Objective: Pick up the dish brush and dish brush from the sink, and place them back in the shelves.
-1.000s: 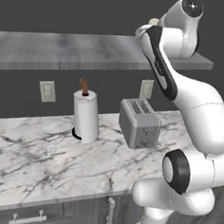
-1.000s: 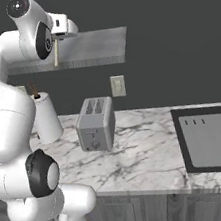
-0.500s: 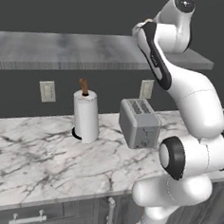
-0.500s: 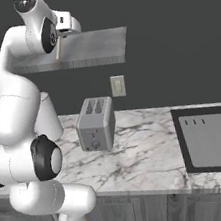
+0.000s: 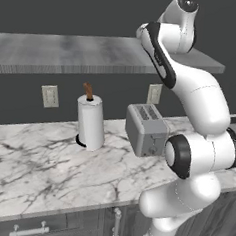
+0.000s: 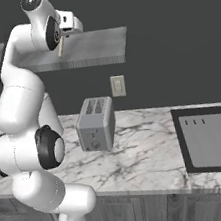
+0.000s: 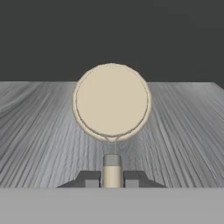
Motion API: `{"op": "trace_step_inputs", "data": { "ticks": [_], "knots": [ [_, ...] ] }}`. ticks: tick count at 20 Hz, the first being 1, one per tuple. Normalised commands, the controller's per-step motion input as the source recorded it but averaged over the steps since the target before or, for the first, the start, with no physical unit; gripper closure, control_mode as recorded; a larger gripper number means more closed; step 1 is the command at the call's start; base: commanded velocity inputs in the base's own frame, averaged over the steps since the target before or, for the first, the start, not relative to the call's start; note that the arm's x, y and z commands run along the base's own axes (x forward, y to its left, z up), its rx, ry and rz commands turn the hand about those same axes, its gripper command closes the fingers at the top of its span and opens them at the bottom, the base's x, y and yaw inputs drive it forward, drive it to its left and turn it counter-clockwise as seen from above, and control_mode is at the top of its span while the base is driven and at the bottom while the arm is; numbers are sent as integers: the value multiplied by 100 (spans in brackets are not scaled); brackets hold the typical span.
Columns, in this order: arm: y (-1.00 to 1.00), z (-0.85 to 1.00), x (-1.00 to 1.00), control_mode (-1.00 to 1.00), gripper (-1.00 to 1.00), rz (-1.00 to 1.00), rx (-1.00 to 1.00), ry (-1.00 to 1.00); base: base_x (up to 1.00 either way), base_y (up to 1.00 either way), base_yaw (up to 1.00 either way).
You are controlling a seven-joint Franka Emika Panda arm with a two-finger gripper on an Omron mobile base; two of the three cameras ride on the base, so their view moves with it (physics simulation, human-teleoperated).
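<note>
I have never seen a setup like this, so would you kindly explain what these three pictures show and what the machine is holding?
It is a rendered kitchen with one white robot arm on a driving base. Two pictures come from cameras on that base, behind the arm to its left and right. The third looks along the gripper itself, from a camera on the hand.

On the marble counter stand a paper towel roll and a toaster; the black sink lies further right.

The arm reaches up to the grey wall shelf. Its jaws are shut on the handle of a dish brush, whose round pale head faces the hand camera above the shelf's surface.
</note>
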Motion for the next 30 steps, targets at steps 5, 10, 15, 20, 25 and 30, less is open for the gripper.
{"op": "trace_step_inputs", "data": {
  "ticks": [5,10,15,20,25,30],
  "knots": [
    [3,0,21,-100,-100,0,0,4,0,0,0],
    [1,0,8,-100,-100,0,0,1,0,0,0],
    [0,0,0,-100,-100,0,0,0,0,0,0],
    [-5,0,-32,-100,-100,0,-1,-1,0,0,0],
    [-7,-6,-85,-100,-100,0,-2,-5,0,0,0],
    [0,-25,-100,-100,-100,0,0,-5,0,0,0]
  ]
}}
